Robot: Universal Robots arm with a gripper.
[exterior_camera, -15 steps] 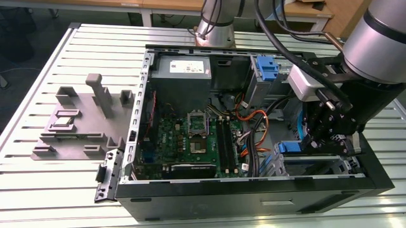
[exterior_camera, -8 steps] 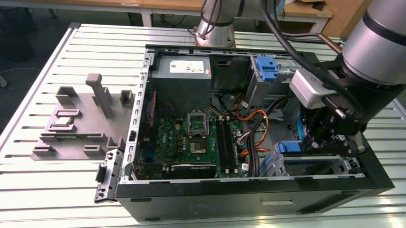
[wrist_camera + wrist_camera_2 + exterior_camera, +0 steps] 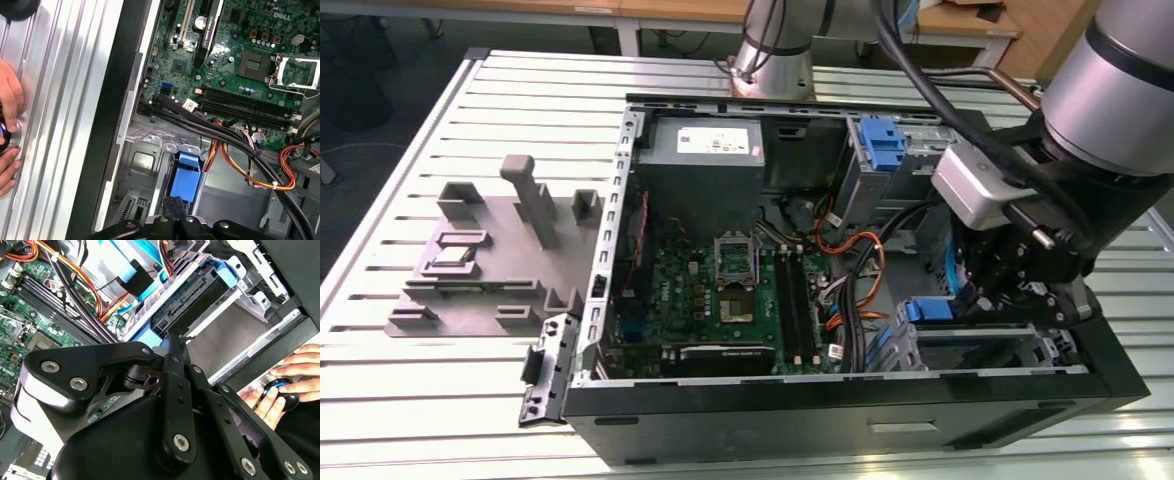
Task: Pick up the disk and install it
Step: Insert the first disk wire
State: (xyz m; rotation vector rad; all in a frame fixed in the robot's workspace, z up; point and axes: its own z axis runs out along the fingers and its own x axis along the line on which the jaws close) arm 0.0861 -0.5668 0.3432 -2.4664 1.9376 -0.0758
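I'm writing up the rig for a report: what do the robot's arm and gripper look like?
The arm is a silver-grey cylinder with dark joints, rising from a silver base. A black cable runs along it, and a white box sits at the wrist. The gripper is black, built of hinged bars with silver screws.
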